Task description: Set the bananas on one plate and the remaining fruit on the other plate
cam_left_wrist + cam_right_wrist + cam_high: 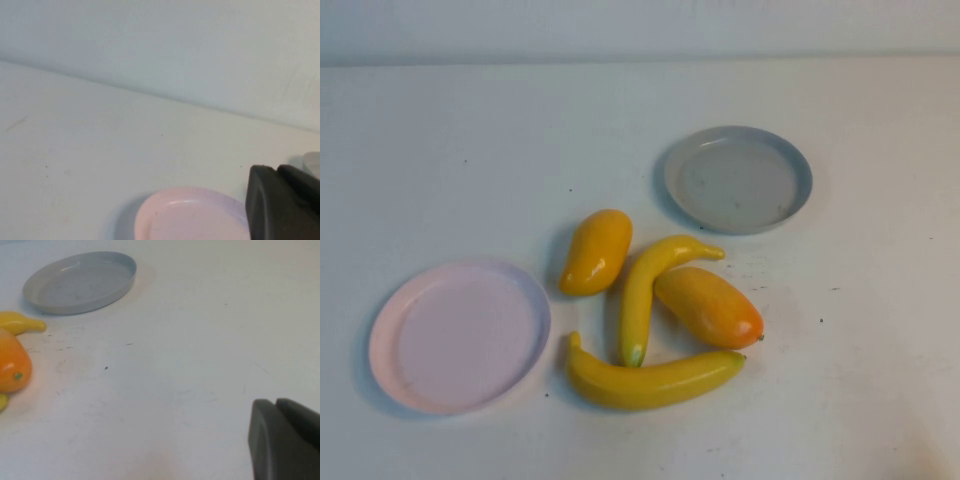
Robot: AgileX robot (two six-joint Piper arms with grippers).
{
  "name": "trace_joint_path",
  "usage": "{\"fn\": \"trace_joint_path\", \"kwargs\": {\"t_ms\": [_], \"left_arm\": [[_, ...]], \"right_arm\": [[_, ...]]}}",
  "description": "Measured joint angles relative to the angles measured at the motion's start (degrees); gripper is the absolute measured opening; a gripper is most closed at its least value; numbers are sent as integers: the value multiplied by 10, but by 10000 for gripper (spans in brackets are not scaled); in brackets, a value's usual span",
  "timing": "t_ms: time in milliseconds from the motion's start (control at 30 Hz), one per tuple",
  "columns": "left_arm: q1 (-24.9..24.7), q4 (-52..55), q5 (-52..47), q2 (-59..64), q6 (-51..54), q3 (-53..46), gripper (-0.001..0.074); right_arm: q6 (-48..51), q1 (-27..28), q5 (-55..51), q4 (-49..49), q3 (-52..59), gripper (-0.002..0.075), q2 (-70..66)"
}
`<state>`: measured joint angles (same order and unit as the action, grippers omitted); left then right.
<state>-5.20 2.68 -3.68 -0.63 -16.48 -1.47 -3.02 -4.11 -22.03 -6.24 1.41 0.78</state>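
Two bananas lie mid-table, one [648, 288] leaning across between the mangoes, the other [655, 381] lying nearer the front. A yellow mango [595, 251] lies to their left and a blushed orange mango [710, 306] to their right. The pink plate [390, 330] sits empty at front left, and the grey-blue plate [790, 205] sits empty at back right. Neither gripper shows in the high view. My left gripper [277, 171] is shut and empty beside the pink plate [165, 215]. My right gripper [275, 403] is shut and empty over bare table, well apart from the blushed mango [12, 367], a banana tip [20, 322] and the grey-blue plate [80, 282].
The white table meets a pale wall at the back [640, 55]. Bare table surface lies to the right of the fruit [860, 340] and behind the pink plate [450, 160].
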Motion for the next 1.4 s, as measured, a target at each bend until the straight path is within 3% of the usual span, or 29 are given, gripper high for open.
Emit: {"fn": "trace_joint_path", "kwargs": {"t_ms": [267,400,600,967,1400], "left_arm": [[0,-27,4,0,-72,0,-5],[0,-46,-75,0,-155,20,-5],[0,-57,-201,57,-171,124,-5],[0,-86,-459,287,31,346,-5],[-1,-185,-478,634,229,527,-5]], "right_arm": [[0,0,0,0,0,-16,0],[0,0,0,0,0,-16,0],[0,0,0,0,0,-15,0],[0,0,0,-1,0,-15,0],[0,0,-1,-1,0,-15,0]]}}
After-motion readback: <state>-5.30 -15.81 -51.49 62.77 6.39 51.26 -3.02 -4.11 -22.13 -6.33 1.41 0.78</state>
